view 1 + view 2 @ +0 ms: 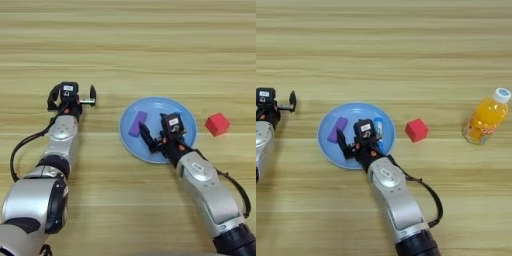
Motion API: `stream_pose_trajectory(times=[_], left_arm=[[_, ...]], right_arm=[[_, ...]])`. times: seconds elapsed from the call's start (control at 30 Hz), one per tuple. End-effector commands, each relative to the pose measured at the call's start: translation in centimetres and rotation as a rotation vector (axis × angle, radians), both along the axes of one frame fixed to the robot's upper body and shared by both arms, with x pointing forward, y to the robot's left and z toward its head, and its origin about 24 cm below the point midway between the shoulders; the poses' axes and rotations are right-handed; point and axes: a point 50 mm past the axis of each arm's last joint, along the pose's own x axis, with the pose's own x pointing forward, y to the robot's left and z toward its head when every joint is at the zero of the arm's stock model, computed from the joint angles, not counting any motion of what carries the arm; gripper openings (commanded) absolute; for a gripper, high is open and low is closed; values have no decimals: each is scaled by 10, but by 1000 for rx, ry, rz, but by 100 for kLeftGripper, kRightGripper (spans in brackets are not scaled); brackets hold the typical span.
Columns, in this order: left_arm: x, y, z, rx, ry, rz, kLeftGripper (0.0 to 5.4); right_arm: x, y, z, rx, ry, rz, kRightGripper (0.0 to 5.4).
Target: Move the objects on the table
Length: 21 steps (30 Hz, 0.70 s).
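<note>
My right gripper (359,144) hovers low over the round blue plate (353,108), fingers spread and open. A blue glue-stick tube (379,131) lies on the plate right beside its right finger; I cannot tell whether they touch. The flat purple block (137,123) lies on the plate's left part, just left of the gripper's left finger (145,136). Right of the plate a small red cube (217,124) sits on the table (128,45). An orange-drink bottle (486,118) with a white cap stands upright at far right. My left gripper (72,97) rests open and empty at the left.
The right arm (207,190) runs in from the bottom right and the left arm (55,160) from the bottom left, each trailing a black cable. The far half of the table shows bare planks.
</note>
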Motion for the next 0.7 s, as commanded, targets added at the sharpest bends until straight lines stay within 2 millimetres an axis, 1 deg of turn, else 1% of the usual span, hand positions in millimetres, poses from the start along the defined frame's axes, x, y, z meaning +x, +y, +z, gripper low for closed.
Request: stream_pose_trajectory(times=[0.03,0.2,0.3,0.33,0.4,0.47,0.7], left_arm=[[2,-1,3,11,-4,-2,540],[2,-1,3,11,-4,-3,540],[2,-1,3,11,-5,-2,540],[2,-1,3,11,-5,-2,540],[2,-1,3,11,-5,-2,540],[2,0,3,11,-5,-2,540],[2,0,2,12,-2,-1,540]], right_arm=[[8,-6,9,-33,-75,-59,418],[16,-27,13,-79,-126,-146,471],[19,-45,14,-123,-162,-214,506],[19,-51,14,-128,-166,-234,532],[20,-70,13,-155,-178,-305,537],[19,-84,10,-173,-181,-356,537],[21,-111,6,-185,-176,-447,537]])
